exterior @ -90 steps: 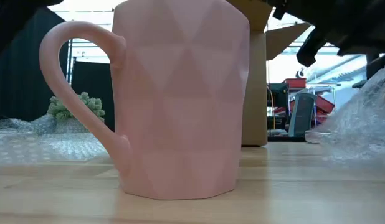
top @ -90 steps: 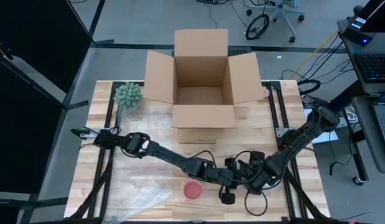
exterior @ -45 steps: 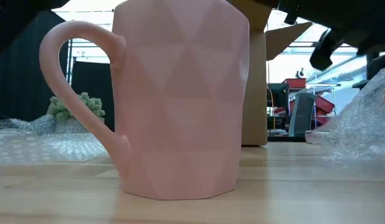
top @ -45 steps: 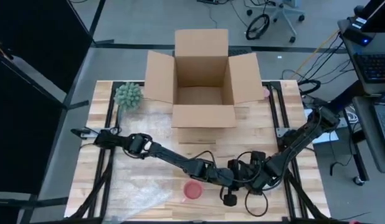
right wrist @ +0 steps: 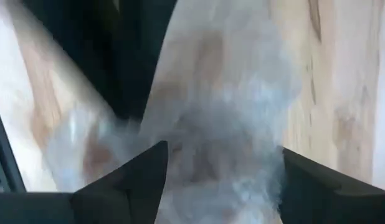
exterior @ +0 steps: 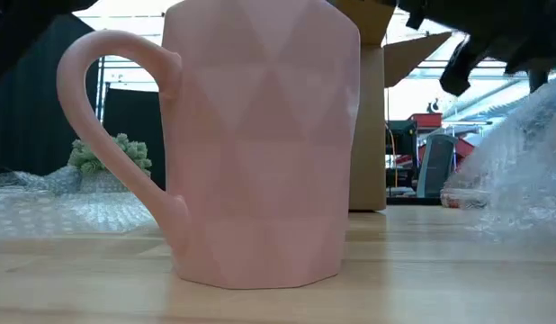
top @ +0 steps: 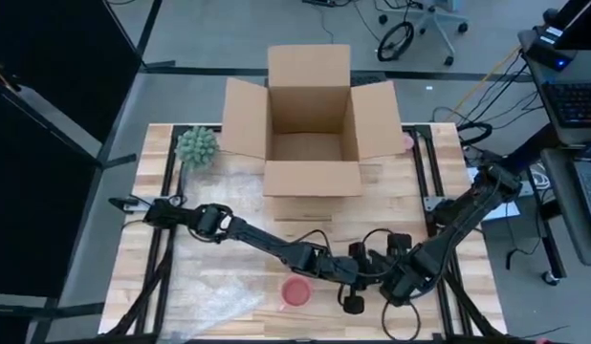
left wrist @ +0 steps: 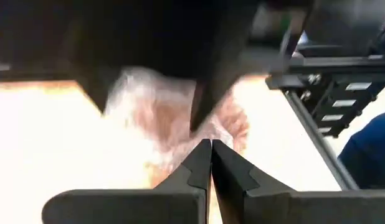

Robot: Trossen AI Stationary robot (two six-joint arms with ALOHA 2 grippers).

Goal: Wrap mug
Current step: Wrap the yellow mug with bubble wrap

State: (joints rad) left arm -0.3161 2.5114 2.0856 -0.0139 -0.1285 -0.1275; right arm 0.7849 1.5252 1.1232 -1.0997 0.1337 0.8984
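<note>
A pink faceted mug (top: pixel 295 292) stands upright on the wooden table near its front edge, with its handle (exterior: pixel 98 117) free. Just right of it my two grippers meet over a piece of clear bubble wrap (exterior: pixel 521 171). My left gripper (left wrist: pixel 211 148) is shut at the wrap's edge. My right gripper (right wrist: pixel 223 180) is open, with bubble wrap (right wrist: pixel 230 93) between its fingers; whether they touch it I cannot tell. Neither gripper touches the mug. Whether my left gripper has any bubble wrap between its two fingertips, I cannot tell. The wrap bunches up beyond the tips, its lower part on the table (exterior: pixel 494 211).
An open cardboard box (top: pixel 310 124) stands at the far middle, and a green spiky ball (top: pixel 196 146) at the far left. A second sheet of bubble wrap (top: pixel 214 301) lies flat at the front left. Black frame rails (top: pixel 434 191) run along both sides.
My right gripper has shifted a little toward the table's near edge. The bubble wrap to the right of the mug has risen and bunched higher above the table. The mug has stayed where it was.
</note>
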